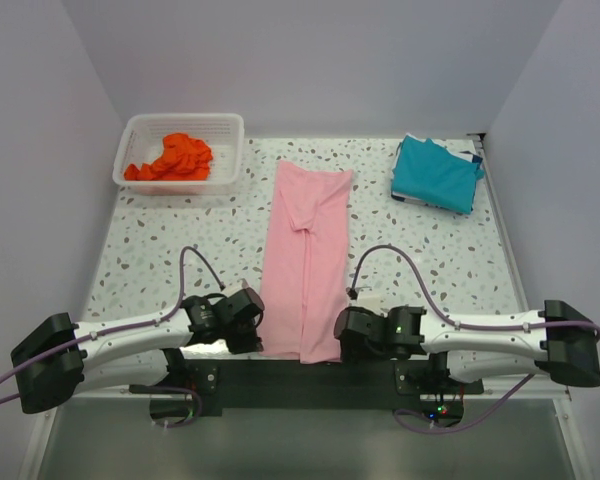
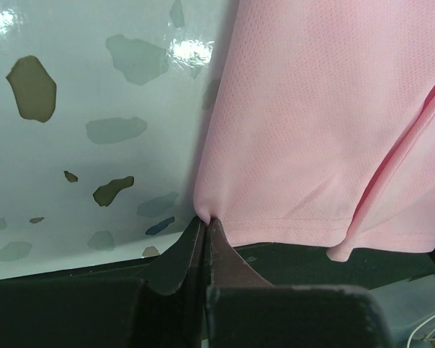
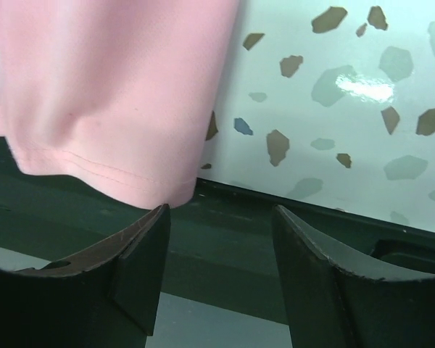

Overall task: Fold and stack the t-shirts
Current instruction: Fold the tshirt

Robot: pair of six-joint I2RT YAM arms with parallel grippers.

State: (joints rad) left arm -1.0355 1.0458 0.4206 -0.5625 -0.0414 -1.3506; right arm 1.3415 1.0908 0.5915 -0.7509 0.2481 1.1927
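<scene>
A light pink t-shirt [image 1: 307, 260] lies folded into a long strip down the table's middle, its hem hanging over the near edge. My left gripper [image 1: 248, 322] is shut on the hem's left corner; in the left wrist view the pink t-shirt [image 2: 312, 130] is pinched at the left gripper [image 2: 206, 219]. My right gripper [image 3: 221, 210] is open at the hem's right corner, with the pink t-shirt [image 3: 109, 87] just above its left fingertip and nothing between the jaws. A teal t-shirt [image 1: 436, 173] lies folded at the back right. An orange-red t-shirt [image 1: 172, 158] is crumpled in the basket.
A white mesh basket [image 1: 230, 130] stands at the back left. White cloth [image 1: 467, 156] peeks from under the teal t-shirt. A dark rail [image 1: 280, 378] runs along the near table edge between the arm bases. Walls close in the table on three sides.
</scene>
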